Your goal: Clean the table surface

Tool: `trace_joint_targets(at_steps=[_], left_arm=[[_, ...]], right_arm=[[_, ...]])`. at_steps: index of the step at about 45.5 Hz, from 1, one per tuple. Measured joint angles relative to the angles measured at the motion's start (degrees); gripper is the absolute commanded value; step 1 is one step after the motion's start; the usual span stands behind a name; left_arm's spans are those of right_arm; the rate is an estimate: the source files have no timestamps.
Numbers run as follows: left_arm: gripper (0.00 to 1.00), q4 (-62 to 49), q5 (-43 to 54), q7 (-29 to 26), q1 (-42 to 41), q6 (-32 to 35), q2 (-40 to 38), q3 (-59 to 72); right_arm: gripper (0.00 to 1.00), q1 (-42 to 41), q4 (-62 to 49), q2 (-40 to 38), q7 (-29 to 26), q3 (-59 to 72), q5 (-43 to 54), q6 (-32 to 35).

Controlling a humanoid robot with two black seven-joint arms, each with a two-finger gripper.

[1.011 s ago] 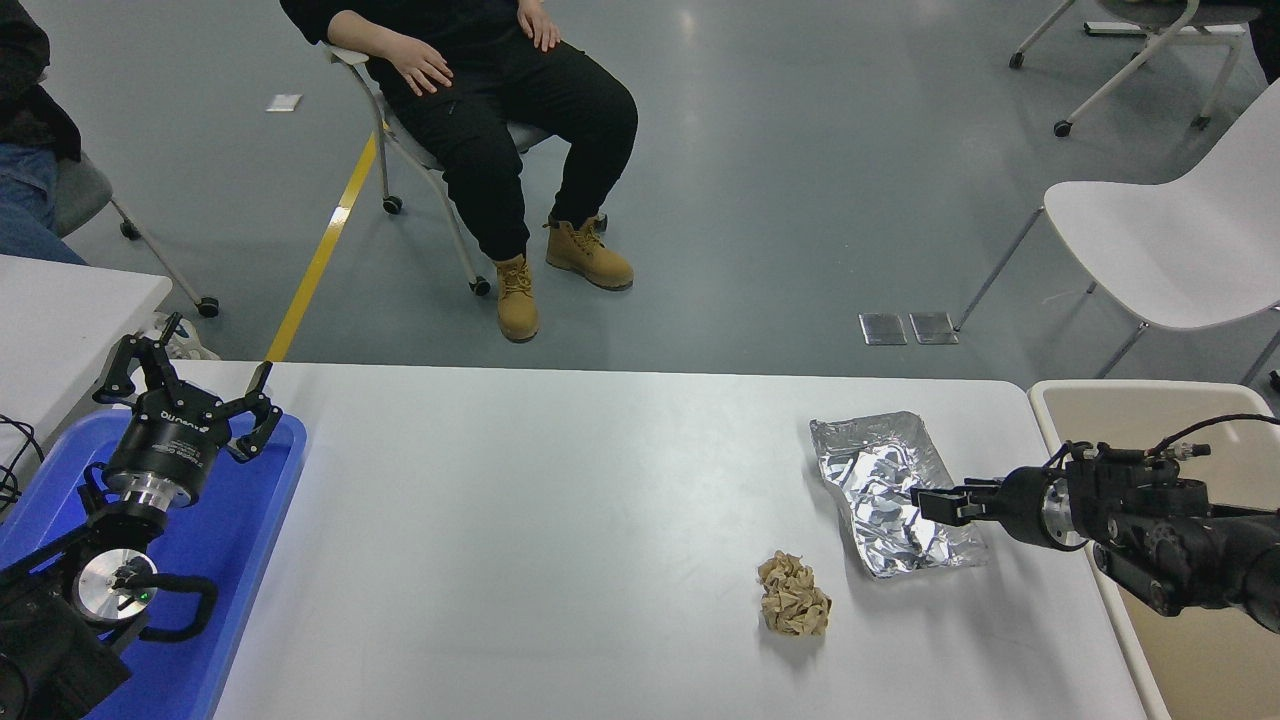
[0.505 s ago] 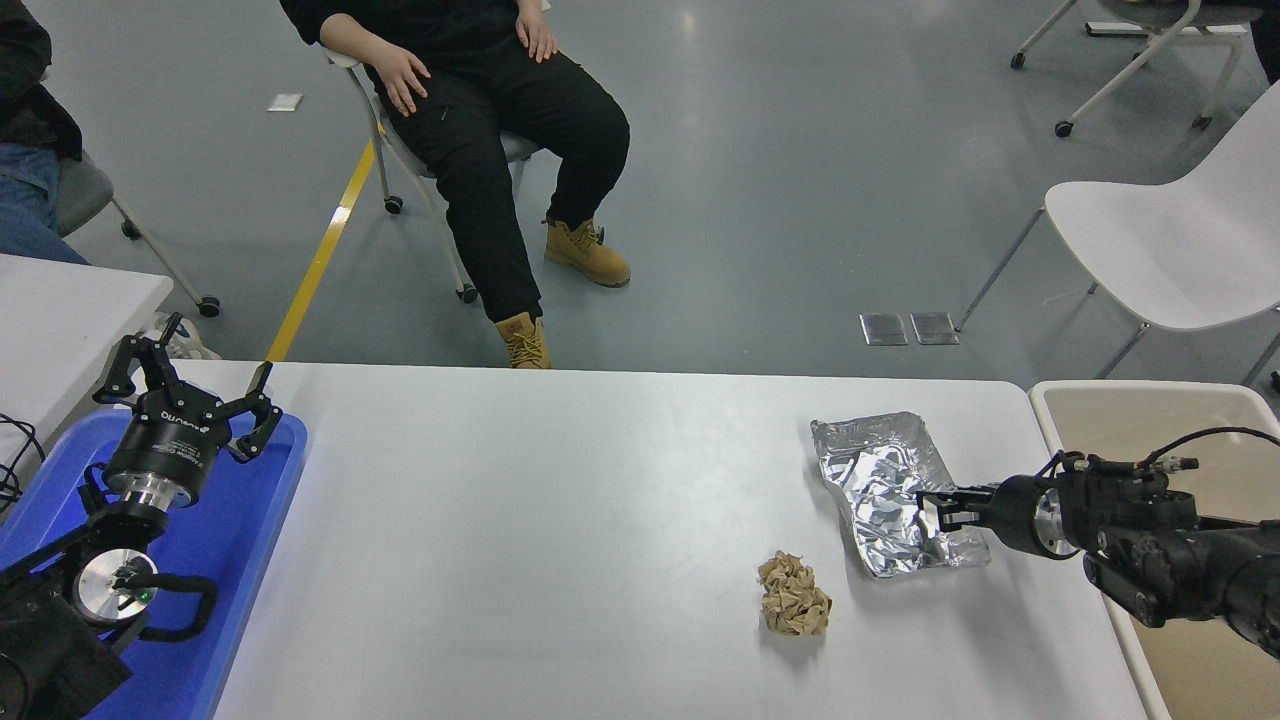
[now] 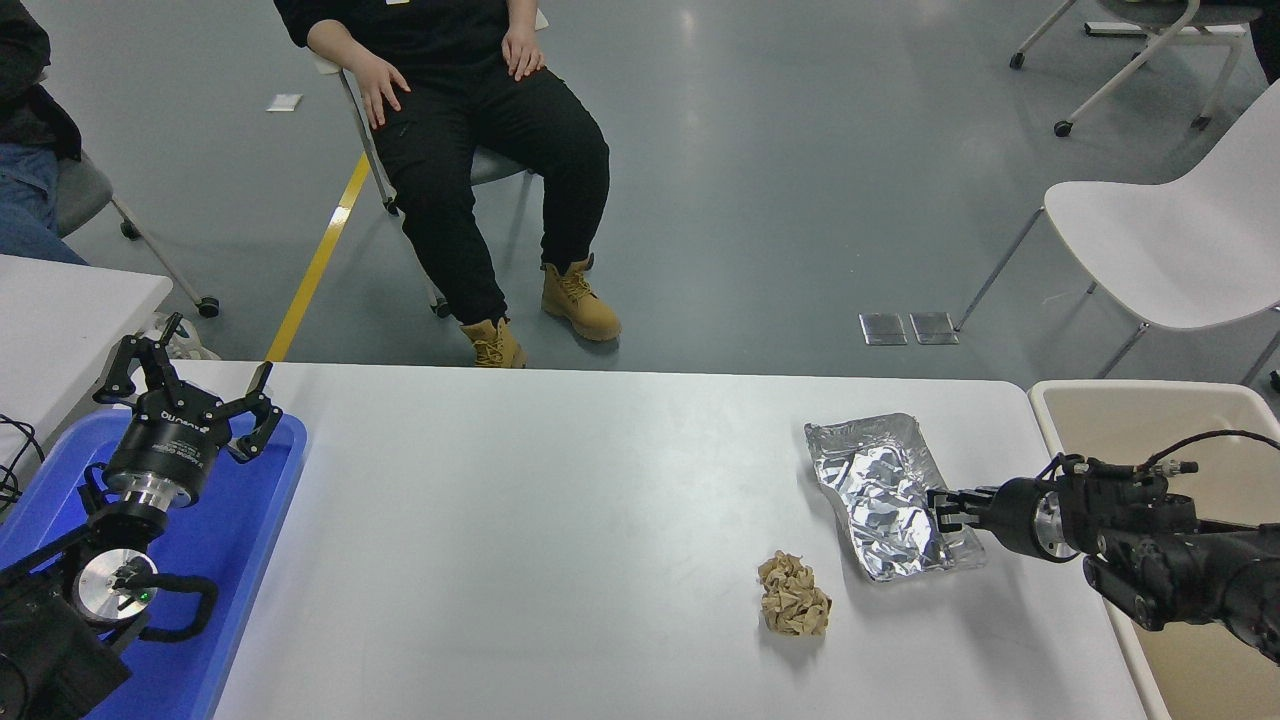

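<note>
right gripper point(image 3: 940, 508) at foil tray point(image 3: 885, 497) edge | jaws seemingly clamped on rim | risk: thin foil tearing, slipping free

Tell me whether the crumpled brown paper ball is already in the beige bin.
No, the crumpled brown paper ball lies on the table surface, left of the beige bin and near the foil tray.

Brightness: the scene was evenly and brightly lit.
Glare: soft sheen lay on the table surface point(image 3: 560, 520) left of the foil tray point(image 3: 885, 497); pale ceiling-light patches showed on the grey floor beyond the tray.
Foil: its creases flashed hard highlights.
Shadows: faint and short, just beside the crumpled paper ball point(image 3: 793, 595), nearer the camera than the tray.
Sharpness: crisp throughout, no motion blur.
</note>
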State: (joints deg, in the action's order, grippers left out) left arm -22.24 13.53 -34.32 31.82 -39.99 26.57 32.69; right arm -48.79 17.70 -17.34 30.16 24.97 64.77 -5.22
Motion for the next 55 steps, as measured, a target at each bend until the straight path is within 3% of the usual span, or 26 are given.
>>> trace_joint_targets(at_steps=[29,55], left_arm=[[1.0,0.0,0.0,0.0,0.0,0.0,0.0,0.0],[1.0,0.0,0.0,0.0,0.0,0.0,0.0,0.0]], right_arm=[[0.0,-5.2,0.1,-3.1,0.1,-1.3,-14.3,0.2],[0.0,-8.5,-6.5,-11.0,-1.1,-2.0,-44.3,11.1]])
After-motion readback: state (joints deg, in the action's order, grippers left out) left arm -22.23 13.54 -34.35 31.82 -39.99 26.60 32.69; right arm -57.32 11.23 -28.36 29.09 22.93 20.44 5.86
